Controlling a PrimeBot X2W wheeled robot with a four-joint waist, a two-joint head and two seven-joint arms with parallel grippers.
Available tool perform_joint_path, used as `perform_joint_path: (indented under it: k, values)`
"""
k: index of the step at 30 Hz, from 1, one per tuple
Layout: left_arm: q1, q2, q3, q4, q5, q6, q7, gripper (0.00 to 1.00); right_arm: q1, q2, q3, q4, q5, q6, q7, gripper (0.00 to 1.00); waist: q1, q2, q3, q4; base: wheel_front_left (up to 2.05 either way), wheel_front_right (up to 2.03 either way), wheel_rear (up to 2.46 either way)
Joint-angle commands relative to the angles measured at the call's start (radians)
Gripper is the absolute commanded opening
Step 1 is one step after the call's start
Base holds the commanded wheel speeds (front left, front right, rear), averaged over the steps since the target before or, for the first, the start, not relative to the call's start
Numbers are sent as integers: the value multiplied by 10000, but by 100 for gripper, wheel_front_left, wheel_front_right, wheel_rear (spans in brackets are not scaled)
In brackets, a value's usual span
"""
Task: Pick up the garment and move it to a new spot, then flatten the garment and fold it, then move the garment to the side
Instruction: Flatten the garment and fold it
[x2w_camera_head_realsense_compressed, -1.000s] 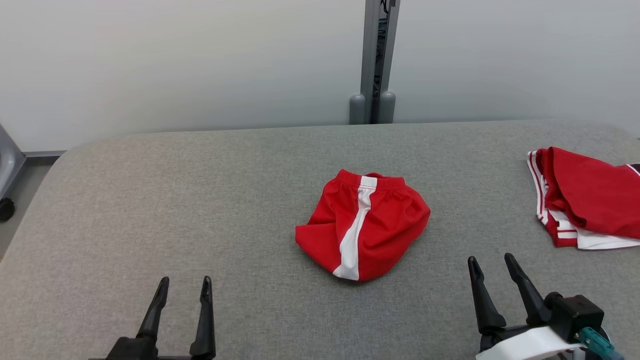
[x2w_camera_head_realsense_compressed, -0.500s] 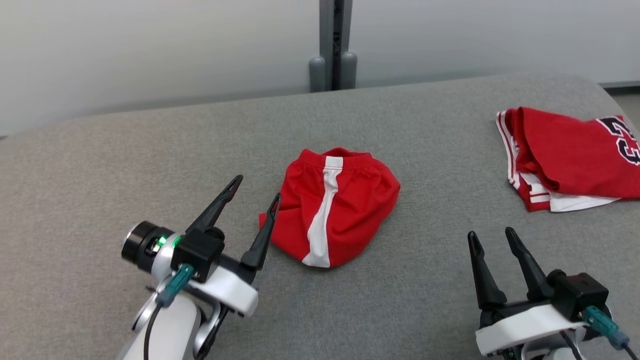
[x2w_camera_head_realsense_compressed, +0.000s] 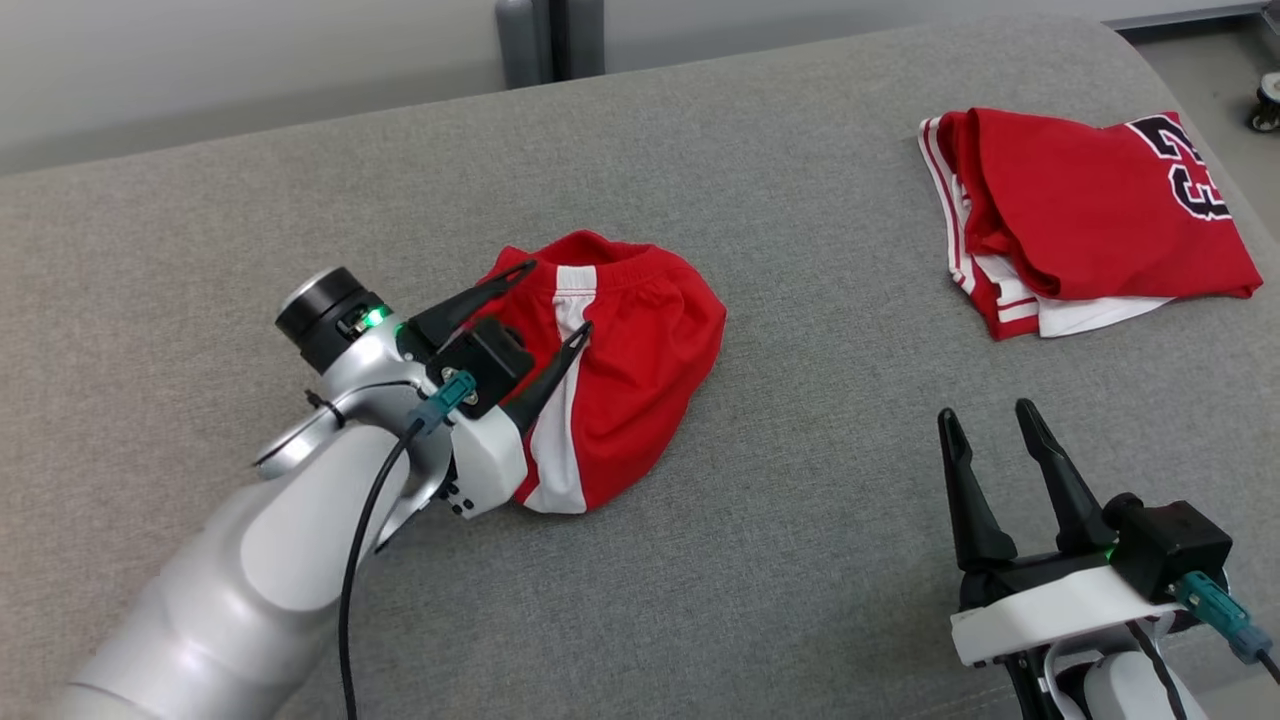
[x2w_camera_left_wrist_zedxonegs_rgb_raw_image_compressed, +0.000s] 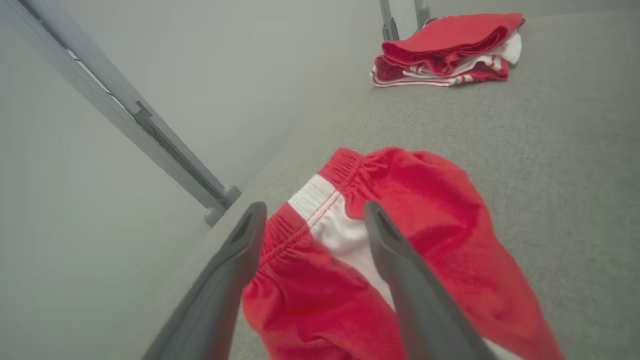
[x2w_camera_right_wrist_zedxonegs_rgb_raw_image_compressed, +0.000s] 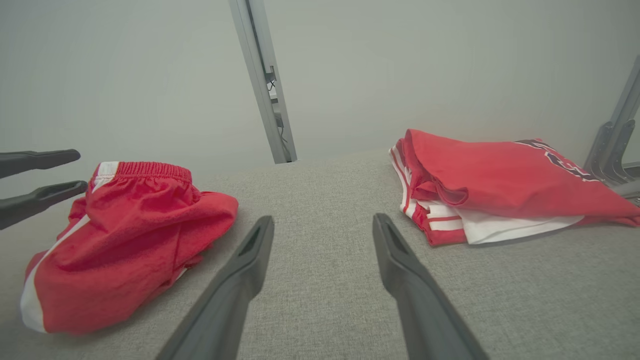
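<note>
Head view: red shorts (x2w_camera_head_realsense_compressed: 640, 340) lie crumpled at the middle of the table (x2w_camera_head_realsense_compressed: 800, 520), their white stripe running near-to-far.
Left gripper (x2w_camera_head_realsense_compressed: 556, 298): released, its 2 fingers spread over the waistband end and straddling the stripe; whether they touch the cloth cannot be told.
Right gripper (x2w_camera_head_realsense_compressed: 985, 410): released, well apart from the shorts, holding nothing.
Nearer arm: left.
Likely next: lower and close on the waistband.
Aside: folded red jersey (x2w_camera_head_realsense_compressed: 1090, 210), far right.

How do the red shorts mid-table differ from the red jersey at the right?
The red shorts lie bunched in a rounded heap; the red jersey lies folded flat. The shorts carry one broad white stripe and an elastic waistband; the jersey shows black numerals and thin striped trim. The open left gripper is at the shorts, well apart from the jersey. Both are red and white, on the grey table.
</note>
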Motion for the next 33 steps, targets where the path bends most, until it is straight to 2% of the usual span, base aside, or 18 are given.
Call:
perform_joint_path:
  k: [1, 7, 12, 13, 14, 15, 16, 17, 18, 19, 23, 33]
  values:
    - [-599, 183, -403, 373, 96, -6, 119, 100, -98, -75, 6, -52, 26, 0, 1, 100, 0, 0, 185, -154, 0, 0, 0]
    - [-1601, 93, -1460, 1305, 90, -7, 245, 100, -218, -50, 109, -51, 43, 0, 1, 100, 0, 0, 279, -213, 0, 0, 0]
    - [-2102, -42, -2449, 1845, -341, -8, 336, 100, -295, -98, 193, -56, 91, 0, 1, 100, 0, 0, 329, -261, 0, 0, 0]
    - [-2199, -75, -2663, 1939, -469, -8, 411, 95, -307, -108, 198, -71, 100, 0, 2, 100, 0, 0, 350, -269, 0, 0, 0]
    - [-2199, -75, -2663, 1939, -469, -8, 411, 95, -307, -108, 198, -71, 100, 0, 2, 100, 0, 0, 350, -269, 0, 0, 0]
    - [-2275, -94, -2851, 2020, -612, -8, 468, 83, -337, -117, 204, -79, 110, 0, 2, 100, 0, 0, 370, -279, 0, 0, 0]
    - [-2353, -106, -3073, 2086, -753, -8, 556, 49, -373, -123, 204, -101, 121, 0, 2, 100, 0, 0, 389, -287, 0, 0, 0]
    - [-2456, -107, -3239, 2132, -894, -8, 581, 35, -399, -121, 201, -118, 125, 0, 2, 100, 0, 0, 407, -292, 0, 0, 0]
    - [-2545, -106, -3357, 2172, -1018, -6, 577, 5, -416, -120, 201, -127, 133, 0, 2, 100, 0, 0, 423, -299, 0, 0, 0]
    - [-2614, -107, -3484, 2216, -1135, -6, 560, 0, -429, -119, 200, -133, 137, 0, 2, 100, 0, 0, 433, -305, 0, 0, 0]
    - [-2808, -209, -3617, 2242, -1699, -8, 241, 0, -394, -96, 156, -145, 147, 0, 2, 100, 0, 0, 415, -299, 0, 0, 0]
    - [-2967, -792, -2946, 1249, -4630, -8, -358, 0, -178, -8, 240, 24, 159, 0, 2, 100, 0, 0, -107, -233, 0, 0, 0]
